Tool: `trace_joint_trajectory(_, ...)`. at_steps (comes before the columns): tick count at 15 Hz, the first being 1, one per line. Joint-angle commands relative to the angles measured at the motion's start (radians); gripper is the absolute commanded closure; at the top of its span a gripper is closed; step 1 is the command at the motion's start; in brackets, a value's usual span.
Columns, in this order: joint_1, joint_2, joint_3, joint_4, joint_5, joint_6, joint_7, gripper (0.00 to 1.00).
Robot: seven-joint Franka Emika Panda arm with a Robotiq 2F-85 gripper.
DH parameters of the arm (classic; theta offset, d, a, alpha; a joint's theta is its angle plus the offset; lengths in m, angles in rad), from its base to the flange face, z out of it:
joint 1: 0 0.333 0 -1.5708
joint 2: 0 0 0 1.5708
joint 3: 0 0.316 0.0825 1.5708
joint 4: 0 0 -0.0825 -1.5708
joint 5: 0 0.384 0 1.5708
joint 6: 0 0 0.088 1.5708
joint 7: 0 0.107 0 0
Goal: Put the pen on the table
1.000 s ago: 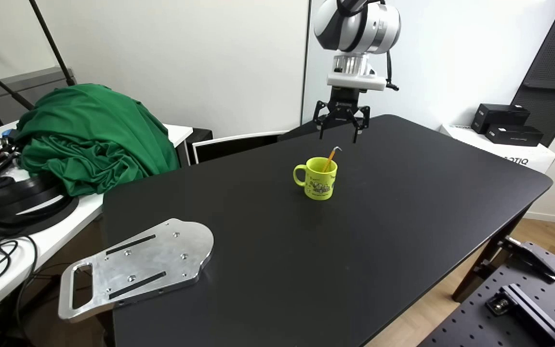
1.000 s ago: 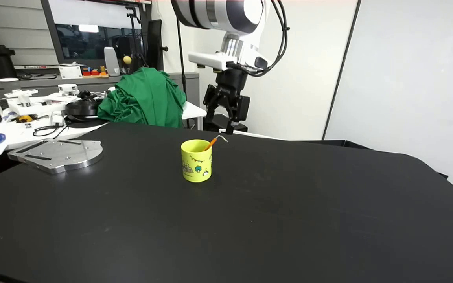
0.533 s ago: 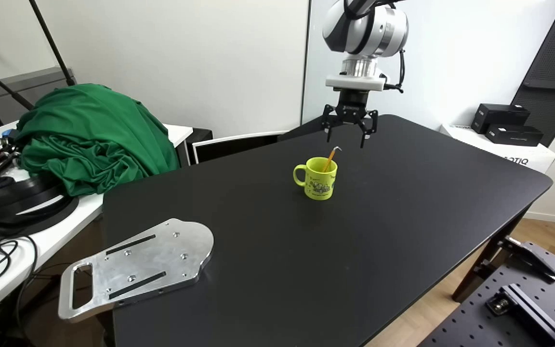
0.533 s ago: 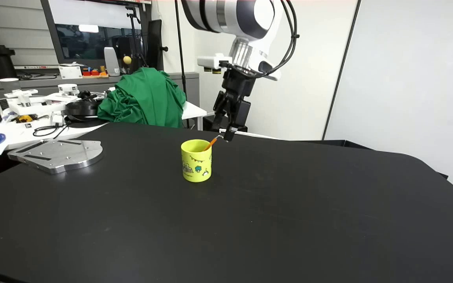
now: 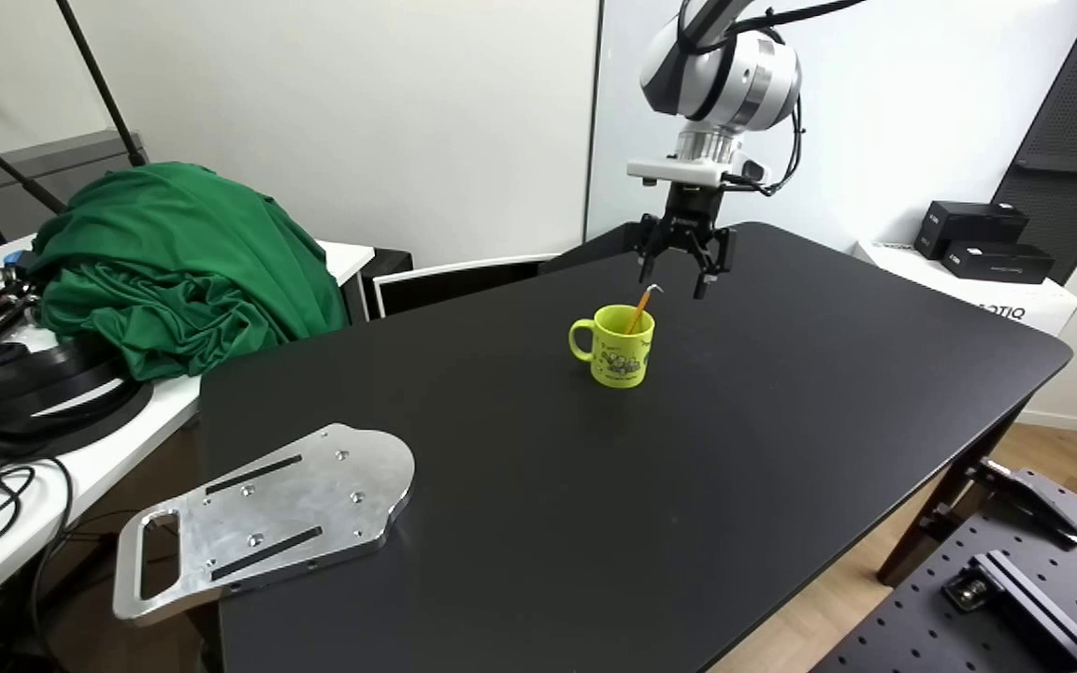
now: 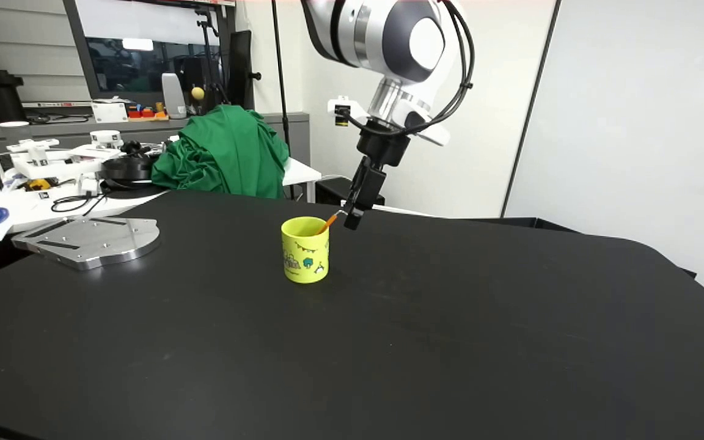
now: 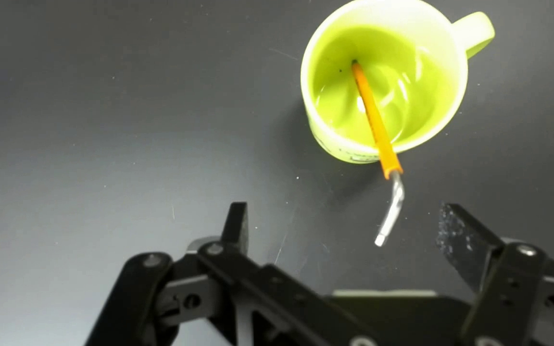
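Note:
The pen (image 5: 639, 311) is a thin orange stick with a bent silvery end. It leans inside the yellow-green mug (image 5: 620, 363), bent end above the rim; both also show in an exterior view, pen (image 6: 327, 223) and mug (image 6: 305, 260). The mug stands upright on the black table (image 5: 782, 439). My gripper (image 5: 674, 280) is open and empty, behind the mug and tilted toward it. In the wrist view, the pen (image 7: 375, 120) points its bent end toward the gap of my gripper (image 7: 344, 214), nearer the right finger; no contact shows.
A silver metal plate (image 5: 277, 509) lies at the table's corner and overhangs the edge. A white desk with a green cloth (image 5: 174, 271) and clutter stands beside the table. Black boxes (image 5: 997, 262) sit on a white box behind the table. The mug handle (image 5: 580, 339) sticks out.
My gripper has moved lower and tilted, its fingertips now pointing toward the mug. The wrist has shifted right in both exterior views. The pen and mug have not moved.

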Motion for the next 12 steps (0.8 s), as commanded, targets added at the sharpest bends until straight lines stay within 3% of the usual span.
trace_joint_trajectory(1,-0.008,0.028,0.005,0.059,0.058,-0.034,0.172,0.00)
trace_joint_trajectory(3,-0.013,0.028,0.011,0.057,0.095,-0.025,0.243,0.00)
trace_joint_trajectory(4,-0.016,0.029,0.014,0.057,0.113,-0.021,0.271,0.25)
trace_joint_trajectory(6,-0.025,0.032,0.020,0.053,0.142,-0.017,0.300,0.32)
trace_joint_trajectory(12,-0.033,0.051,0.028,0.047,0.185,-0.007,0.322,0.75)
